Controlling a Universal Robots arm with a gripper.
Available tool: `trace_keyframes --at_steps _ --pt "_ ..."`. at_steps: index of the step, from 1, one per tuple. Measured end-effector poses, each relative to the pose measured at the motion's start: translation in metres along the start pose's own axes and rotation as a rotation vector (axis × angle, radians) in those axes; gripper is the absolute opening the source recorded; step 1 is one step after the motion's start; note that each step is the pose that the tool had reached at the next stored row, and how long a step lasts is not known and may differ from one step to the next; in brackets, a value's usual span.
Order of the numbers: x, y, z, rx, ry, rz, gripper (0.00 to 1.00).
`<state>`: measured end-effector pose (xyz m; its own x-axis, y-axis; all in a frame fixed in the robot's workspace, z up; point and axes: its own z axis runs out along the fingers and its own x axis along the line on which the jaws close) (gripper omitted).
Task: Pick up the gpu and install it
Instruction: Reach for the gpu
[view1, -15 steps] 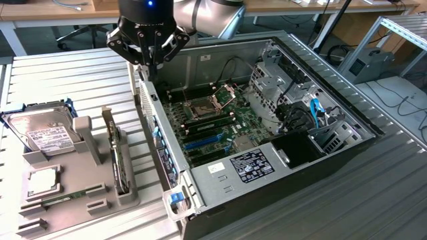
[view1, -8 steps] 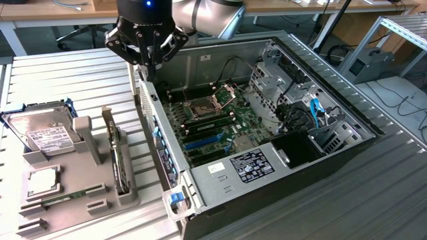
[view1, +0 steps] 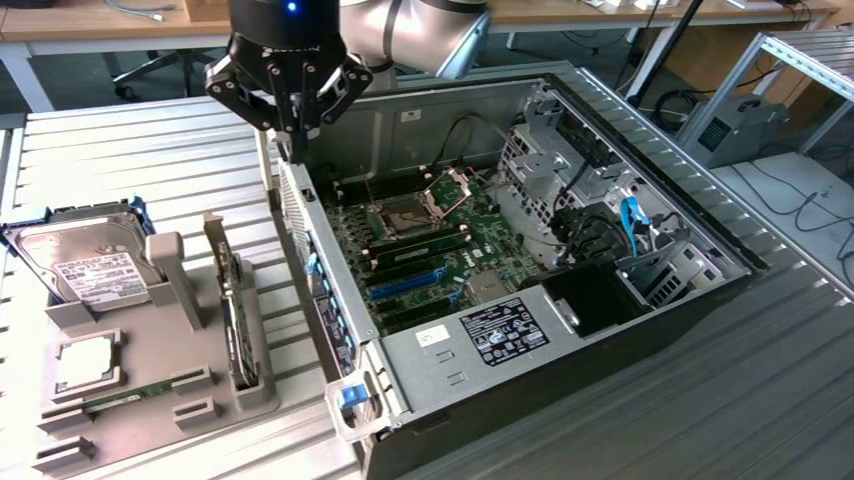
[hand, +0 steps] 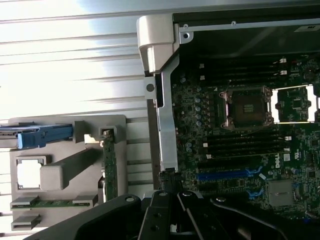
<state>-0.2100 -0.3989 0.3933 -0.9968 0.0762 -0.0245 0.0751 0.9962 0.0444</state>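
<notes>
The gpu (view1: 238, 322) stands on its long edge in a slot of the grey plastic holder (view1: 134, 440). The holder lies on the ribbed metal table (view1: 134, 150), to the exterior view's left of the open computer case (view1: 601, 400). The card's long axis runs from far to near in that view, roughly parallel to the case's side wall. Its thin silver bracket is at the far end and rises above the rest of the card. It is slim and flat with a dark face, and the wrist view shows it edge-on as a narrow green strip of circuit board.

The gripper (view1: 292, 135) hangs over the top edge of the case wall on the exterior view's left, well apart from the gpu. Its black fingers are pressed together with nothing between them.

The same holder carries a silver hard drive (view1: 87, 265) with a white label in a blue frame, a square chip (view1: 83, 362) and a thin green memory stick (view1: 134, 392). Inside the case lies a green motherboard (view1: 441, 250) with blue and black slots and a square metal socket.
</notes>
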Motion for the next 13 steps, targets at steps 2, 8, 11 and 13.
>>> trace_keyframes --at_steps 2,8,11,13 --pt "0.0006 0.0 0.0 0.0 0.0 0.0 0.11" --pt "0.0017 -0.0001 0.0 0.0 0.0 0.0 0.11" --pt "0.0029 -0.0002 -0.0001 0.0001 0.0 0.0 0.11" --pt "0.0037 -0.0003 -0.0001 0.0 0.0 0.0 0.11"
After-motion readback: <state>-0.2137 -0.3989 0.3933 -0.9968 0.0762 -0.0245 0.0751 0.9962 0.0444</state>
